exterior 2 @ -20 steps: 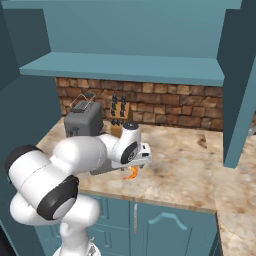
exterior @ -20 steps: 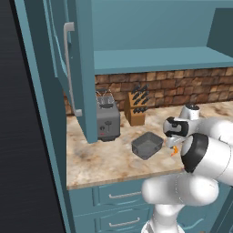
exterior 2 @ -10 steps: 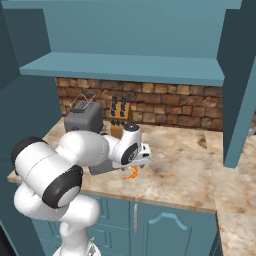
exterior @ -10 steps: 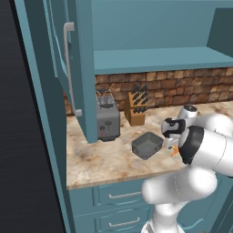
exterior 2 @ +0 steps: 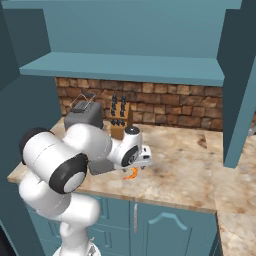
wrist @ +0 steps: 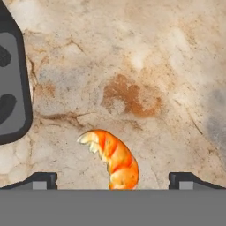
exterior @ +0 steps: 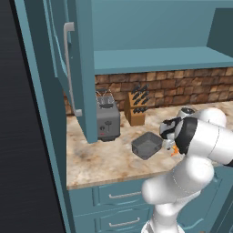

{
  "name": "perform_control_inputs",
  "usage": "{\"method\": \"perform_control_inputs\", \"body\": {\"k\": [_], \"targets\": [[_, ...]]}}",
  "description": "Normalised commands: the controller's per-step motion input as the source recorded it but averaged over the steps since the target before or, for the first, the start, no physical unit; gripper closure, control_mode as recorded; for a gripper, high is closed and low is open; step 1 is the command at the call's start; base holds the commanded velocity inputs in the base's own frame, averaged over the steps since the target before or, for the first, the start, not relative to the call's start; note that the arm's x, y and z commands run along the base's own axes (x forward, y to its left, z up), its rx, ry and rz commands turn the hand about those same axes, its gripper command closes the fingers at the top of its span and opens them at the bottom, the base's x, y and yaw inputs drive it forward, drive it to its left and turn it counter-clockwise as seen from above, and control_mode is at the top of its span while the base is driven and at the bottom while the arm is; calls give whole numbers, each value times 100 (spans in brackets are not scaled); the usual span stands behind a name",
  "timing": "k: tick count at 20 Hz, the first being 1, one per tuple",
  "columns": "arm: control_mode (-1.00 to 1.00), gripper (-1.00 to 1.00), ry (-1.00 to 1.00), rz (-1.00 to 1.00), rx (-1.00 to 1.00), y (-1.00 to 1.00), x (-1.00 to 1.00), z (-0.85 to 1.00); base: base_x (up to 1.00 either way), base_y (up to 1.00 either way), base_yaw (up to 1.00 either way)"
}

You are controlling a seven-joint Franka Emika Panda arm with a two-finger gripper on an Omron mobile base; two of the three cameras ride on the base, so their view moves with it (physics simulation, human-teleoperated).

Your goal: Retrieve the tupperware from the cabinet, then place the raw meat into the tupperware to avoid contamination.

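2 finger tips of the gripper (wrist: 113, 180) stand spread wide, straddling the raw meat (wrist: 112, 160) on the counter (wrist: 154, 66); since 1 second ago the arm's elbow has swung outward. Orange, curved, banded, shrimp-like, its long axis runs between the tips. The tupperware (exterior: 147, 145) sits just beside.

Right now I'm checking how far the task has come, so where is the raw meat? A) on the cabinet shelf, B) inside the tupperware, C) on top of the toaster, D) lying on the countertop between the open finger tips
D: the hand view shows the raw meat lying on the bare countertop between the wide-open tips of the gripper, with the tupperware off to one side.
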Motion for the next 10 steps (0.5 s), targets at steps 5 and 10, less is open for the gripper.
{"method": "perform_control_inputs", "body": {"k": [5,10], "targets": [[-100,-100,0,0,0,-7,17,-13,0,0,0],[-100,-100,0,0,0,-7,17,-13,0,0,0]]}}
